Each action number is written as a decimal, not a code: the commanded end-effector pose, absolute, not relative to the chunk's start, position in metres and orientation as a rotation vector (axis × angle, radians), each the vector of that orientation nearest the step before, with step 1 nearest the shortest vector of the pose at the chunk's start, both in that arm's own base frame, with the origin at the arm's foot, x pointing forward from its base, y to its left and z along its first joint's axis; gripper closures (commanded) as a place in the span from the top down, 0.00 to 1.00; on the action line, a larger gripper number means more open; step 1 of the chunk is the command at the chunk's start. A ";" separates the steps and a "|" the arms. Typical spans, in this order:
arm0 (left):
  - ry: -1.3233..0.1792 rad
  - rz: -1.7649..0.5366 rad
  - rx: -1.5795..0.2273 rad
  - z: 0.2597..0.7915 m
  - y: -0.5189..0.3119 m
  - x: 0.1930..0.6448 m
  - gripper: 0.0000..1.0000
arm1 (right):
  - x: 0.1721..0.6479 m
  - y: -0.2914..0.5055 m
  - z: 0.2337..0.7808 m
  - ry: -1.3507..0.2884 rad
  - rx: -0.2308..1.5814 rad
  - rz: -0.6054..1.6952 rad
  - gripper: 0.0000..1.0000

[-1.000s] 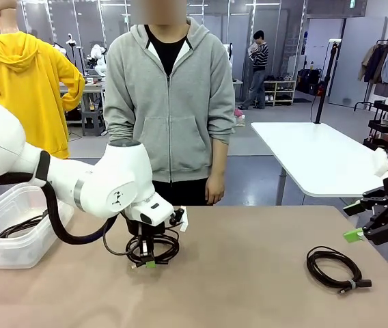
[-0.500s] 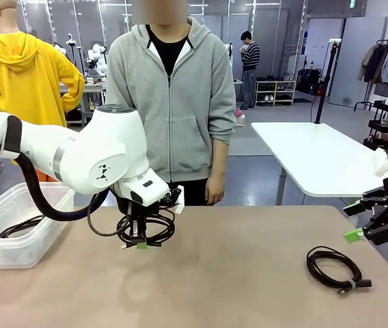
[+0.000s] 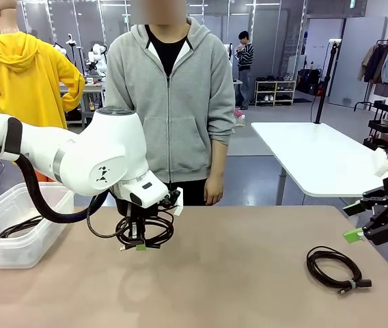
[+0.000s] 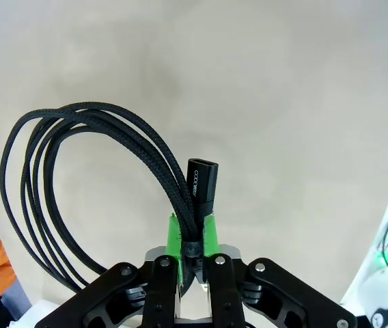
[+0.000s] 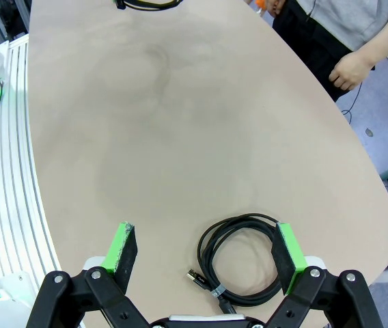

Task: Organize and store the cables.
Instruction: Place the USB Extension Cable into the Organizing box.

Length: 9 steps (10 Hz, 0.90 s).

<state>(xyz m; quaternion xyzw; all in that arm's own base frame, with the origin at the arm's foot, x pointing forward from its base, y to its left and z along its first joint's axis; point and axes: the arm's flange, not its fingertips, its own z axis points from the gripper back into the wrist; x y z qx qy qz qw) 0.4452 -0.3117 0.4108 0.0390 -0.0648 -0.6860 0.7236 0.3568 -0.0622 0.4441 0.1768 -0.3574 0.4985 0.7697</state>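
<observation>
I'm pinching a cable coil (image 4: 160, 166) in my left gripper (image 4: 190, 236), bound for the bin (image 3: 16, 254) | right gripper (image 5: 204, 236) waiting wide over the second coil (image 5: 242, 220)

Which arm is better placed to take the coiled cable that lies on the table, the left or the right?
Right. The right fingers are open, facing the lying cable; the left fingers are shut on another cable, nearer the bin.

left arm (image 3: 78, 160) reaches to centre, wrist pointing down | left gripper (image 3: 139, 244) pinched tight on cable coil (image 4: 105, 113) | right gripper (image 3: 352, 220) high at right side, jaws spread wide, empty
</observation>
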 end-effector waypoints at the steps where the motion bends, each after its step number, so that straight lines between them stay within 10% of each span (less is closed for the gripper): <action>1: -0.173 -1.597 0.118 0.419 -0.310 0.446 0.14 | 0.358 -0.060 0.447 -0.773 0.398 1.057 1.00; 9: -0.275 -1.586 0.306 0.484 -0.027 0.442 0.14 | 0.358 -0.060 0.447 -0.773 0.398 1.057 1.00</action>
